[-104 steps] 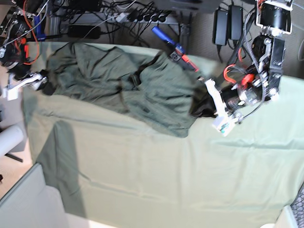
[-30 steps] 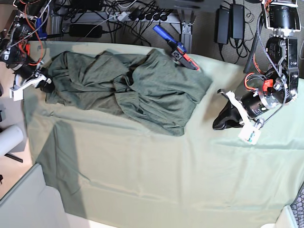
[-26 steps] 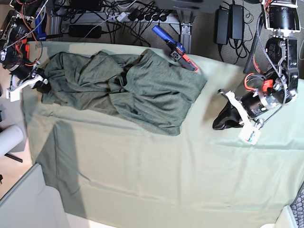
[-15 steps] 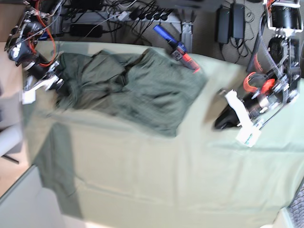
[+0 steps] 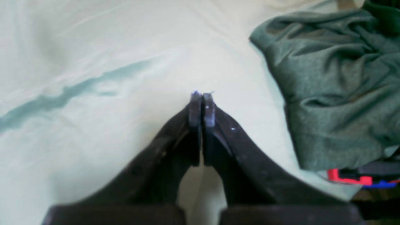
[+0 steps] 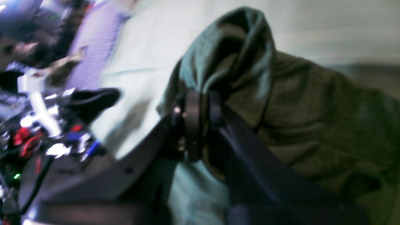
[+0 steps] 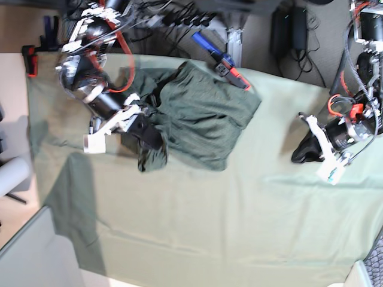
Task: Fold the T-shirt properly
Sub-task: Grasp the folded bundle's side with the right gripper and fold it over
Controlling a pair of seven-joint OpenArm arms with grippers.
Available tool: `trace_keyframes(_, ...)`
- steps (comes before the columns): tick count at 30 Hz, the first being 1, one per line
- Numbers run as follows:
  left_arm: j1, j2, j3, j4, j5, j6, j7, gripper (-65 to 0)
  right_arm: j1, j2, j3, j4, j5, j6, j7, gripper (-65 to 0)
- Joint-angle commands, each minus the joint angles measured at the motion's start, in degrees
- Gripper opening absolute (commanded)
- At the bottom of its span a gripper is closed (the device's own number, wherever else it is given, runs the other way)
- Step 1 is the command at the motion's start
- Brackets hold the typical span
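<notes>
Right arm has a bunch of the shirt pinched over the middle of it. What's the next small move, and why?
Probably carry that fold a little further across and lay it down flat. The right gripper is shut on a bunched edge of the T-shirt, which lies crumpled, not squared. The left gripper is shut, empty, off the cloth.

Right gripper jaws clamped on T-shirt fold, left gripper jaws pressed together, empty
</notes>
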Motion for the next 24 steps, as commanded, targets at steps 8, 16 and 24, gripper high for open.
trace_keyframes(8,-0.8,-0.9,-0.3,0.9,-1.6,-1.0,-1.3,-62.8,0.6,-7.4,-10.1,2.1,-3.7,0.5,1.4,-65.0)
trace_keyframes(16,-0.8,-0.9,-0.3,0.9,-3.2,-1.0,-1.5,-62.8,0.6,-8.2,-17.1,2.1,-12.6,0.4,2.6,-35.5)
trace_keyframes(24,-0.8,-0.9,-0.3,0.9,-4.0,-1.0,-1.5,-62.8,0.6,-8.2,-17.6,2.1,-11.8,0.4,3.0,-27.5)
